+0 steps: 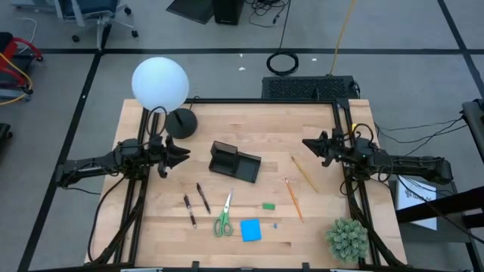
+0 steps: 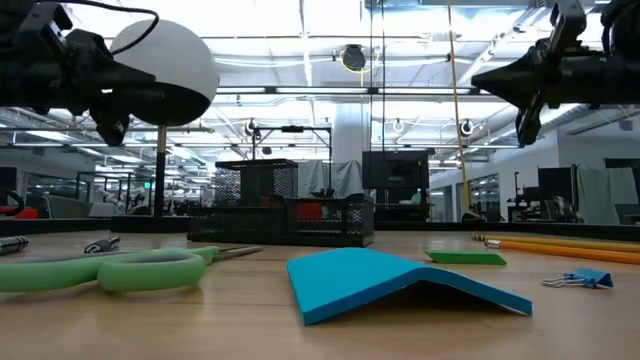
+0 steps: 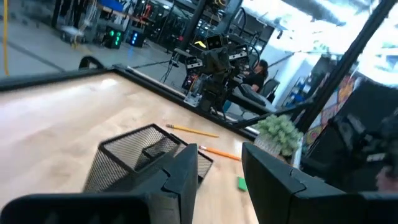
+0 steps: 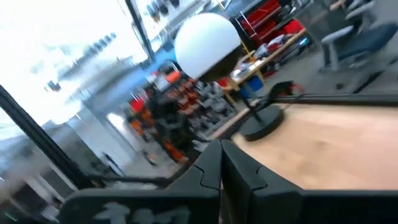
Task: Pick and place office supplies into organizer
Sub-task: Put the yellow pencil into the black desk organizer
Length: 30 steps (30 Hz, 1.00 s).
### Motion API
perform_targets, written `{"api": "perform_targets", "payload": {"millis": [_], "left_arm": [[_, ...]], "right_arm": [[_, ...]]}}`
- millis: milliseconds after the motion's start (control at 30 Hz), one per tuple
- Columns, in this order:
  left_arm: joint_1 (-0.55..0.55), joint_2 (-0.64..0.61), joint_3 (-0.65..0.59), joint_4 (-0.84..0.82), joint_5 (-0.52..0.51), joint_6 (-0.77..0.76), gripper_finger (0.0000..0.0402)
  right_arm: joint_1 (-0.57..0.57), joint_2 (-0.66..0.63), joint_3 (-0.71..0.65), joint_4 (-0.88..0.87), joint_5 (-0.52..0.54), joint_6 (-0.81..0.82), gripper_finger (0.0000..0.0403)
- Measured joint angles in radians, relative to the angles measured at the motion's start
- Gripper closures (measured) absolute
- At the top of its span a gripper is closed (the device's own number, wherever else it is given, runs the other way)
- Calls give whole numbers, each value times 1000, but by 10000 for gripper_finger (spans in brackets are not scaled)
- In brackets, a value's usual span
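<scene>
Organizer [image 1: 234, 162] mid-table, lamp [image 1: 160, 83] behind, plant [image 1: 347, 239] at corner

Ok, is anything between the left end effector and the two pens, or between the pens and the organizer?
Nothing visible. The left end effector hovers open above bare table left of the organizer. The pens lie on open wood nearer the front edge, the scissors beside them, not in the path.
</scene>
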Motion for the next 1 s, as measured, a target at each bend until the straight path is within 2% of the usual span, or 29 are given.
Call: {"api": "perform_targets", "payload": {"millis": [100,367,667,833,1000], "left_arm": [[0,0,0,0,0,-60,275],[0,0,0,9,-7,-142,275],[0,0,0,23,-101,-156,275],[0,0,0,24,-92,-157,275],[0,0,0,65,21,-149,275]], "right_arm": [[0,0,0,3,-69,-12,403],[0,0,0,-9,-66,-17,403],[0,4,0,-30,-66,-129,403],[-1,5,0,61,-103,-125,403],[0,5,0,224,-175,-130,403]]}}
